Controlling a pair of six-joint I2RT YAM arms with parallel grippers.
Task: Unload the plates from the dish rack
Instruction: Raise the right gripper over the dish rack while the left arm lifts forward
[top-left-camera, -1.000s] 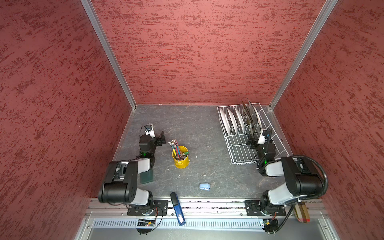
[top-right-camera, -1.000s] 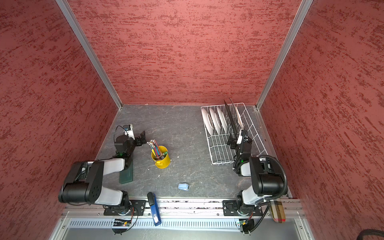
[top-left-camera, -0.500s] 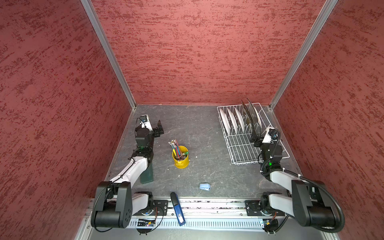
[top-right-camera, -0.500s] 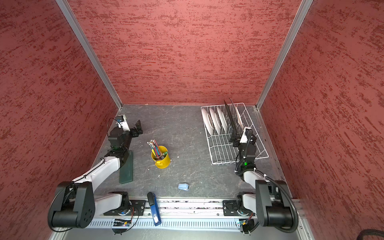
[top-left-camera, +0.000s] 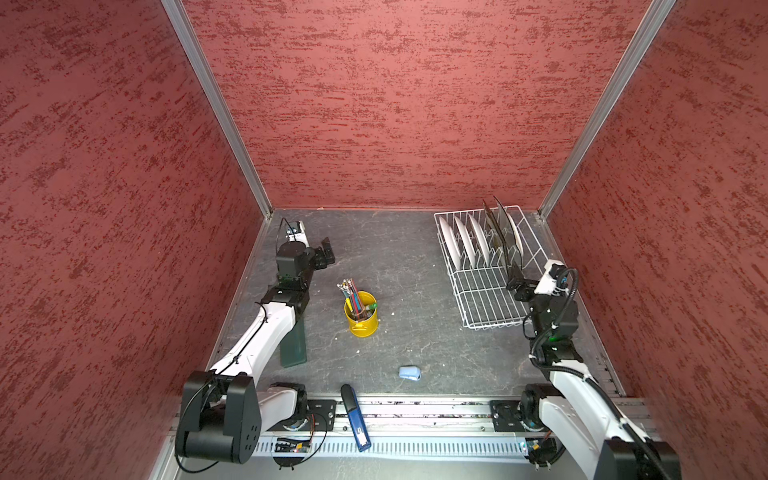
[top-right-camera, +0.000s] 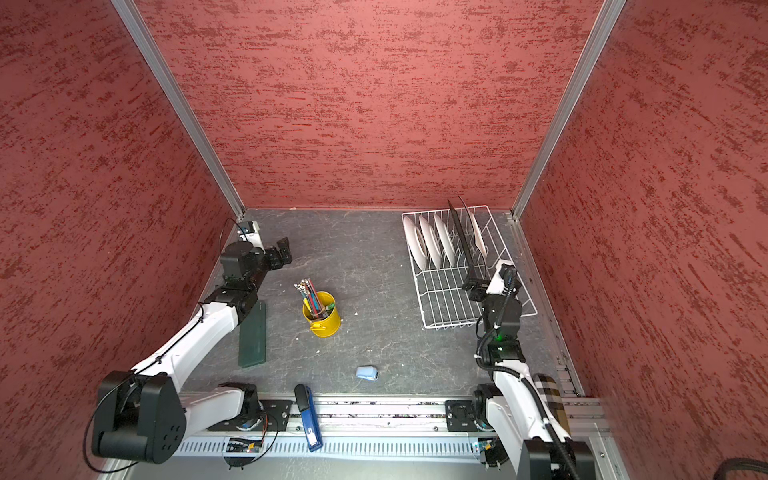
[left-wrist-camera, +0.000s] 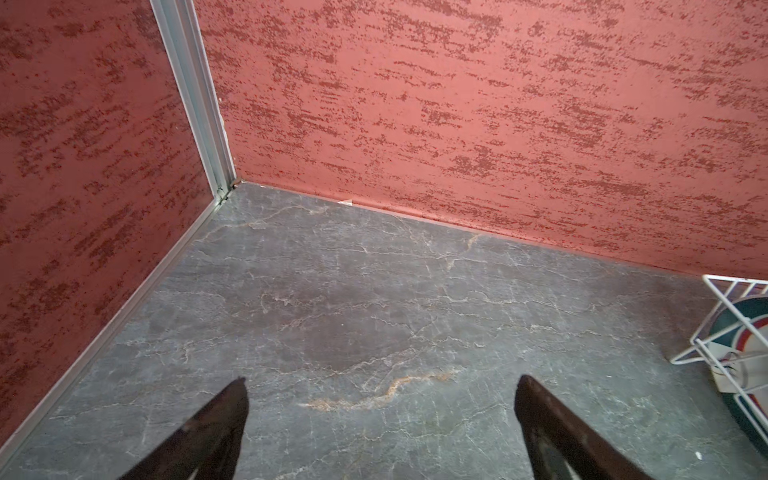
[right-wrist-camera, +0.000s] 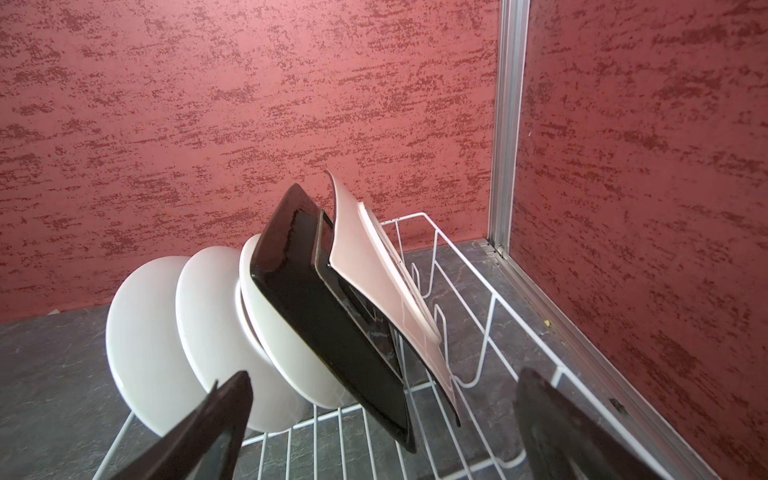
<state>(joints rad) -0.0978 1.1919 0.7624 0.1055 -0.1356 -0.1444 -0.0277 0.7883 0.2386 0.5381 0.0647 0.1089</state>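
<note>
The white wire dish rack (top-left-camera: 484, 309) (top-right-camera: 440, 307) stands at the back right in both top views. Three round white plates (top-left-camera: 463, 245) (right-wrist-camera: 208, 307) stand on edge in it. Square plates (top-left-camera: 498, 232) (right-wrist-camera: 320, 307) lean beside them: one shows a dark back, one (right-wrist-camera: 374, 270) a pale back. My right gripper (top-left-camera: 518, 284) (right-wrist-camera: 384, 374) is open over the rack's near half, short of the plates and touching nothing. My left gripper (top-left-camera: 326, 254) (left-wrist-camera: 380, 382) is open over bare floor near the back left corner. The left wrist view shows the rack's corner (left-wrist-camera: 708, 282) and one plate (left-wrist-camera: 744, 320).
A yellow pencil cup (top-left-camera: 360, 319) stands mid-table, with a dark green flat case (top-left-camera: 294, 347) to its left under the left arm. A small pale blue object (top-left-camera: 409, 372) lies near the front, a blue stapler-like tool (top-left-camera: 355, 417) on the front rail. Red walls enclose three sides.
Both arms have unfolded and reached away from their bases. The left gripper moved toward the back left corner, the right one rose over the rack and shifted slightly right. Both stayed open.
</note>
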